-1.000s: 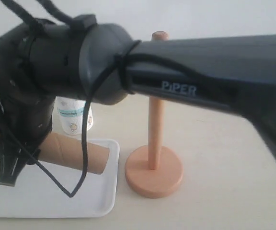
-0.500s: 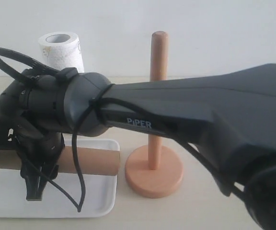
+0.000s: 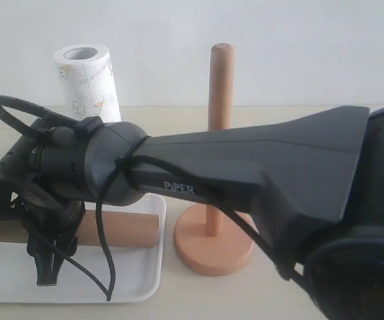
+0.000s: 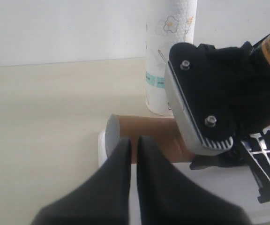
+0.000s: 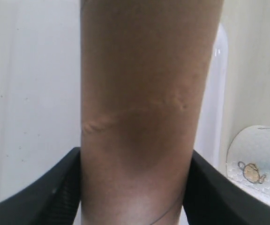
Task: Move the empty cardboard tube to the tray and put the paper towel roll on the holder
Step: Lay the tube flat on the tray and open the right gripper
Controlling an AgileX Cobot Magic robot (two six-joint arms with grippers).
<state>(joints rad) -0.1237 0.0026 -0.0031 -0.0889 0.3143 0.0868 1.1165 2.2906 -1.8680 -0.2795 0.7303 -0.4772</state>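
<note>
A: Right fingers (image 5: pixel 135 199), what are they doing?
B: Pinching the cardboard tube (image 5: pixel 144 93), one finger pressing on each side. The tube is lying level and crosswise between them.
A: And the tray (image 3: pixel 142 283)?
B: Sitting directly beneath those fingers. The tube is stretching across its far part, with the end toward the left fingers (image 4: pixel 132 140) staying within the rim. I am not managing to tell whether the tube is resting on the tray or hanging just above it.
A: Left fingers?
B: Pressing together, gripping nothing. Their tips are pointing at the tube's open end from close by. Contact is unclear.
A: Paper towel roll (image 3: pixel 85 77)?
B: Standing upright on the table (image 4: pixel 41 117), beyond the right fingers and just behind the tube. Nothing is gripping it.
A: Holder (image 3: pixel 205 257)?
B: Standing on the table just beside the tray, on the side of the right fingers that is facing away from the left ones. Its pole is pointing straight up, and the right arm is crossing in front of it.
</note>
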